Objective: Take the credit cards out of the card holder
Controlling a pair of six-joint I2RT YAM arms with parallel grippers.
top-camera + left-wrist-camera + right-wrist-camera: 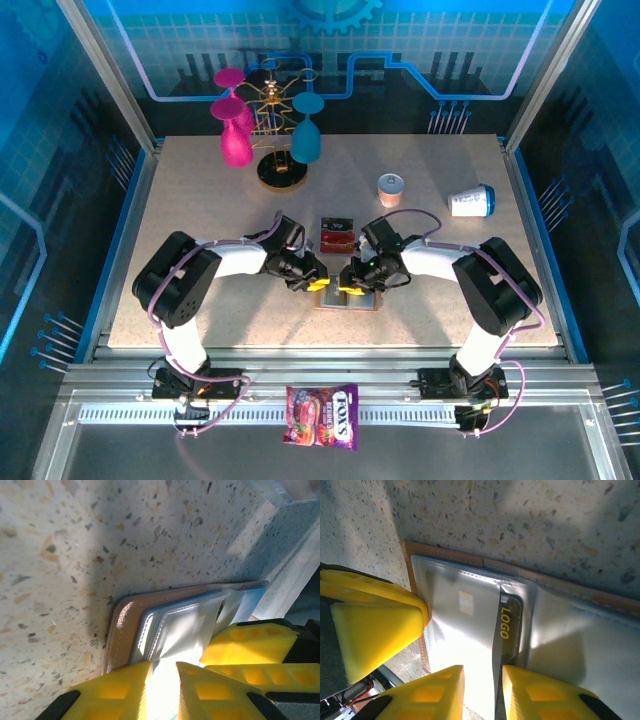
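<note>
**A:** Where was the card holder (362,301)?

**B:** It lay open and flat on the bench (200,210), towards the near edge and between the two arms. The tan outside faced down and the grey-blue pockets faced up.

**A:** And the credit cards (338,236)?

**B:** A black one and red ones lay on the bench just behind the holder, apart from it, so that much looked done. But a dark LOGO card (506,625) sat tucked in a pocket beside the fold, so I judged the job unfinished. Whether the other pockets held more, I couldn't see.

**A:** How did the jaws stand?

**B:** The left gripper (164,669) was down at one end of the holder. Its jaws were drawn close with the pocket flap running between them, so it seemed to be gripping the holder. The right gripper (483,672) was just beside it, nearer the middle. Its jaws were set narrow, and the LOGO card's edge and its pocket ran into the gap. Whether they had bitten on anything, I couldn't tell.

**A:** What was left?

**B:** Drawing that card out while the holder was pinned, I'd say.
</note>
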